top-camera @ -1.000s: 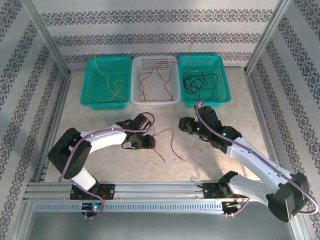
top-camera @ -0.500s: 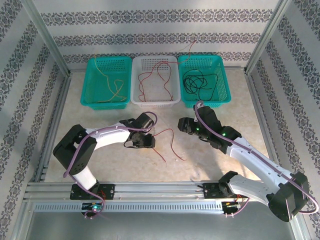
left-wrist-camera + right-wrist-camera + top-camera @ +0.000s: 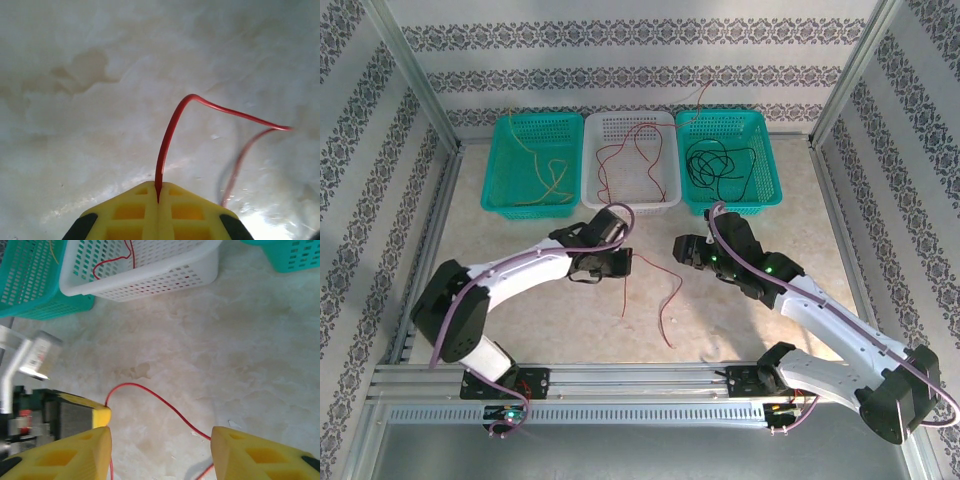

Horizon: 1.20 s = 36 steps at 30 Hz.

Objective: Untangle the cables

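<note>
My left gripper (image 3: 626, 264) (image 3: 158, 192) is shut on a thin red cable (image 3: 170, 134) that rises from between its yellow fingers and bends right. The rest of that red cable (image 3: 672, 290) trails over the table toward the near edge. My right gripper (image 3: 682, 250) (image 3: 160, 440) hangs open just right of the left one, with the red cable (image 3: 160, 397) passing on the table below its spread fingers. Another red cable (image 3: 630, 150) lies in the white basket (image 3: 594, 203). A yellow cable (image 3: 548, 180) lies in the left teal basket, a black cable (image 3: 715, 163) in the right one.
Three baskets stand in a row at the back: teal (image 3: 492, 195), white, teal (image 3: 772, 190). In the right wrist view the white basket (image 3: 150, 282) and a teal one (image 3: 30, 290) are close ahead. A metal frame borders the marble table (image 3: 560, 330).
My left gripper has shut on the red cable and moved up and right toward the baskets, dragging the cable's loose part into a new shape. The right arm has barely moved.
</note>
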Tool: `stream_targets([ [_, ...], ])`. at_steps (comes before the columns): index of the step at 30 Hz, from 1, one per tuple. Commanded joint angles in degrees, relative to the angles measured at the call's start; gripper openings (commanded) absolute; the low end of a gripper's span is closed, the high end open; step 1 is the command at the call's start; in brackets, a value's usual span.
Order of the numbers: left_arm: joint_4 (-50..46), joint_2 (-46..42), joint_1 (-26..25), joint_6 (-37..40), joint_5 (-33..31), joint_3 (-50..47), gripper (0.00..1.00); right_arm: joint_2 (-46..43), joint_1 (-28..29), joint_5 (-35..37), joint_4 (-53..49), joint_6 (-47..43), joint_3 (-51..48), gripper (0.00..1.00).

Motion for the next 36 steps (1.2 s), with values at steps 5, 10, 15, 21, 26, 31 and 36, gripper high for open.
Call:
stream_targets([
  [5, -2.4, -11.6, 0.3, 1.7, -2.6, 3.1, 0.0, -1.9, 2.6, 1.7, -2.7, -0.1, 3.2, 0.56],
  [10, -1.9, -17.1, 1.5, 0.3, -3.8, 5.3, 0.0, -2.5, 4.5, 3.2, -4.0, 0.0, 4.6, 0.56],
  [15, 2.0, -22.0, 2.9, -3.2, -3.2, 5.0, 0.0, -3.1, 7.1, 5.1, -5.9, -0.1, 6.1, 0.56],
  [21, 6.8, -25.9, 4.7, -7.2, -0.5, 3.6, 0.0, -4.4, 9.2, 6.8, -8.2, 0.2, 7.5, 0.57],
  [26, 9.0, -27.1, 5.7, -9.5, 1.2, 3.4, 0.0, -5.6, 9.3, 7.5, -9.0, 0.0, 7.3, 0.6],
  [31, 13.2, -26.2, 7.3, -11.7, 4.4, 2.9, 0.0, -3.9, 7.9, 7.0, -7.3, -1.9, 6.6, 0.62],
  [36, 17.0, -22.7, 10.2, -14.3, 7.5, 5.2, 0.0, -1.9, 6.2, 1.3, -1.9, -4.4, 8.4, 0.64],
])
